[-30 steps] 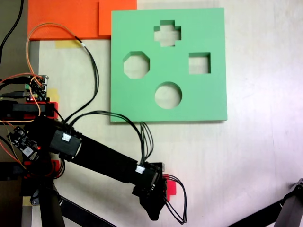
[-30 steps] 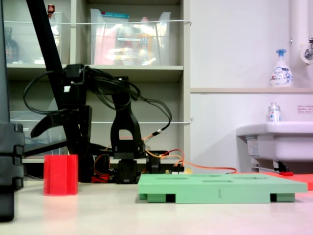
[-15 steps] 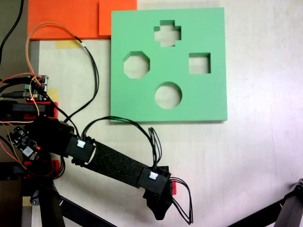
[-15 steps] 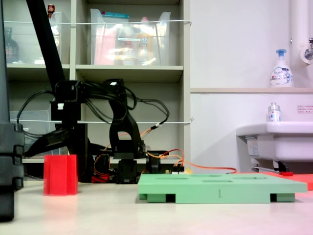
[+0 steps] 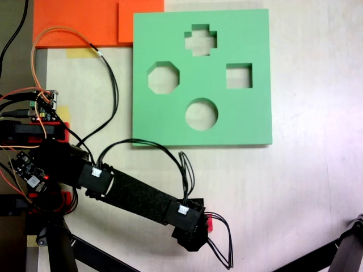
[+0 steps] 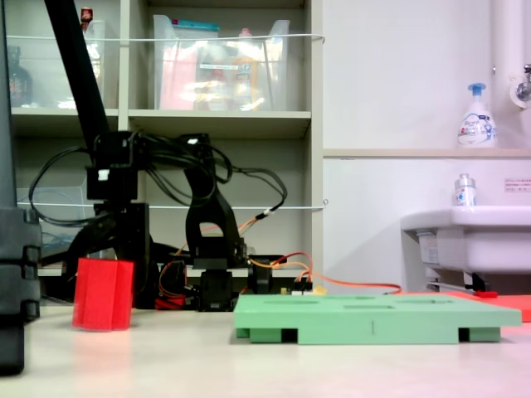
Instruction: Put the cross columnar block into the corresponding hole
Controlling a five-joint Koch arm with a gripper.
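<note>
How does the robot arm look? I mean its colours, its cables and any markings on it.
The arm is built of matte black segments. Small white connectors sit on its joints in the first exterior view, with thin black cables looping between them. Near its base lie orange wires and a small circuit board. The gripper is black too. No lettering is readable.

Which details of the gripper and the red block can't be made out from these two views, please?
- First exterior view: the arm covers the cross columnar block, leaving a red sliver.
- Second exterior view: the gripper is a dark silhouette behind the block; jaw state and contact unreadable.
</note>
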